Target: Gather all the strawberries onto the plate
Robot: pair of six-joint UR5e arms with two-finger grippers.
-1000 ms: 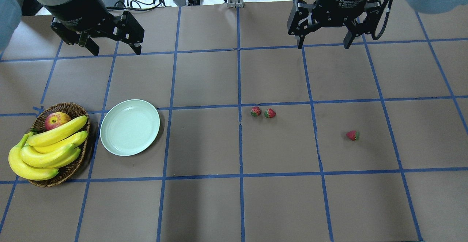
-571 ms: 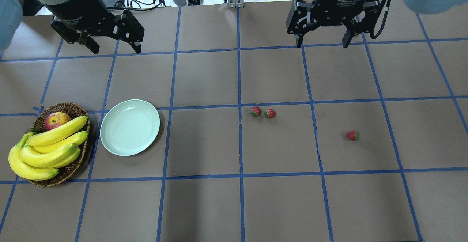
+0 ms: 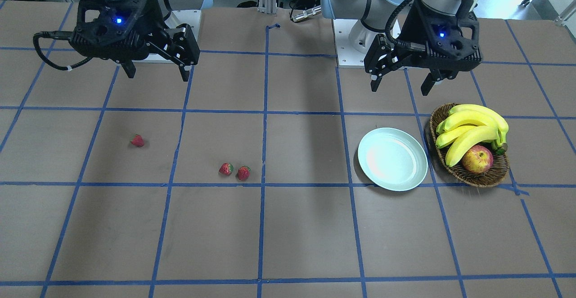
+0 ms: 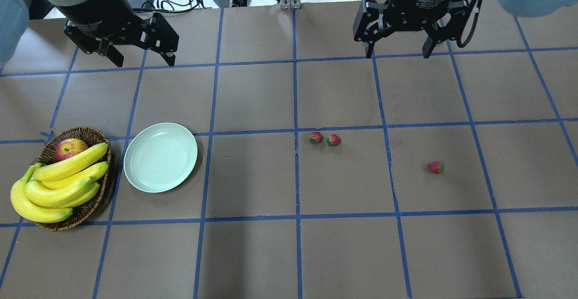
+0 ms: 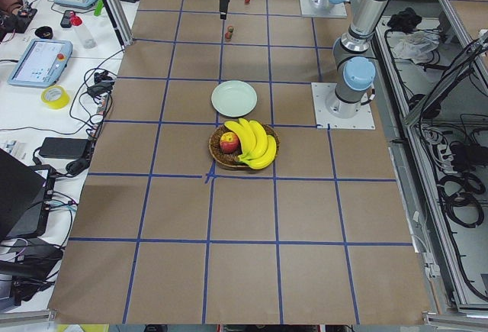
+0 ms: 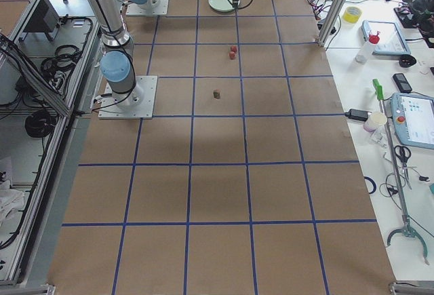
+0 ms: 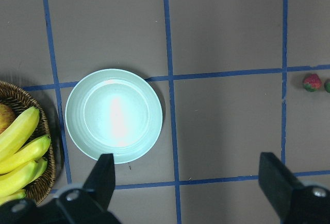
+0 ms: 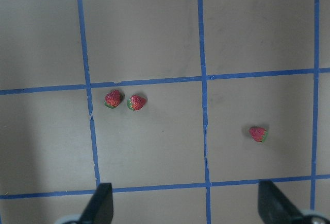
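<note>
- Right gripper (image 4: 398, 54), jaws spread wide and holding nothing, has stayed still over the last second. It hangs high, well apart from every berry.
- Its partner, the left gripper (image 4: 144, 62), is equally spread and empty and has barely stirred.
- Nothing has shifted, so I judge that no pick has begun and all three berries remain to be collected.
- Around the bench, white side desks carry a tablet (image 5: 40, 62), a yellow tape roll (image 5: 55, 96) and loose cables.
- Brown paper covers the bench, ruled into squares by blue tape (flat, matte, no lip to stop a rolling berry).
- A wicker basket (image 4: 86, 131) of bananas and an apple sits just beside the plate.
- The mint-green plate (image 4: 160, 157) lies bare on the robot's left side.
- Two strawberries (image 4: 316, 137) (image 4: 333, 139) lie close together near the middle. The third (image 4: 435, 167) lies alone farther to the robot's right. All are well apart from the plate.
</note>
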